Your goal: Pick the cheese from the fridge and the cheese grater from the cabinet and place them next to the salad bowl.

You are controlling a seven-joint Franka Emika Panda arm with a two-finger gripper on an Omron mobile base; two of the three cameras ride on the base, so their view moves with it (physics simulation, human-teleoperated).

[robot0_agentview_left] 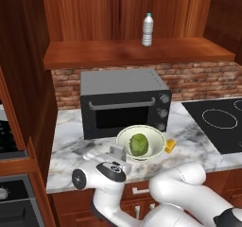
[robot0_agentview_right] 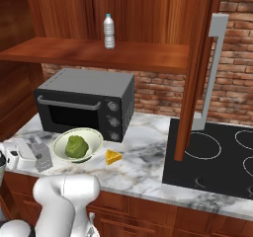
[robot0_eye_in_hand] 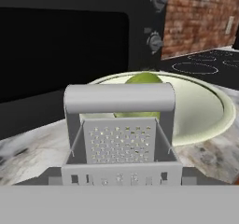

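Observation:
The cheese grater point(robot0_agentview_left: 117, 151) point(robot0_agentview_right: 42, 155) point(robot0_eye_in_hand: 121, 139), a grey metal box with a loop handle, stands upright on the marble counter just left of the salad bowl point(robot0_agentview_left: 157, 135) point(robot0_agentview_right: 95, 138) point(robot0_eye_in_hand: 200, 111). My gripper point(robot0_agentview_left: 116, 155) point(robot0_agentview_right: 36, 158) point(robot0_eye_in_hand: 120, 177) reaches in level from the left, shut on the grater's base. The bowl holds a green lettuce ball point(robot0_agentview_left: 139, 144) point(robot0_agentview_right: 76, 146). The cheese point(robot0_agentview_left: 170, 146) point(robot0_agentview_right: 113, 157), a small yellow wedge, lies on the counter at the bowl's right. The cabinet shelf point(robot0_agentview_left: 137, 51) point(robot0_agentview_right: 99, 53) hangs above. The fridge is out of view.
A dark toaster oven point(robot0_agentview_left: 123, 100) point(robot0_agentview_right: 84, 102) stands right behind the bowl. A clear water bottle point(robot0_agentview_left: 148, 30) point(robot0_agentview_right: 108, 31) is on the cabinet shelf. A black cooktop point(robot0_agentview_left: 217, 122) point(robot0_agentview_right: 217, 157) lies to the right, beyond a wooden panel edge point(robot0_agentview_right: 195, 68).

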